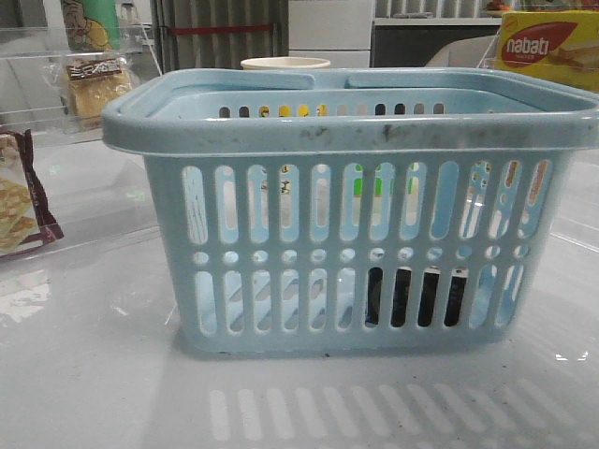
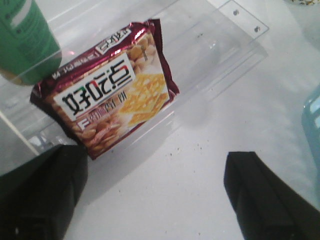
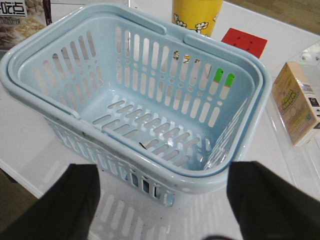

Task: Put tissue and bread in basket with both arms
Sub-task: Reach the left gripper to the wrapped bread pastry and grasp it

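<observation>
Basket (image 3: 135,100) interior, pale blue and slotted, is seen empty beneath the spread right gripper (image 3: 162,200); nothing is grasped. One maroon-edged snack packet (image 2: 107,87) is framed by the released left gripper (image 2: 155,195). One wrapped bread (image 1: 94,84) is shelved behind the basket's left corner.
</observation>
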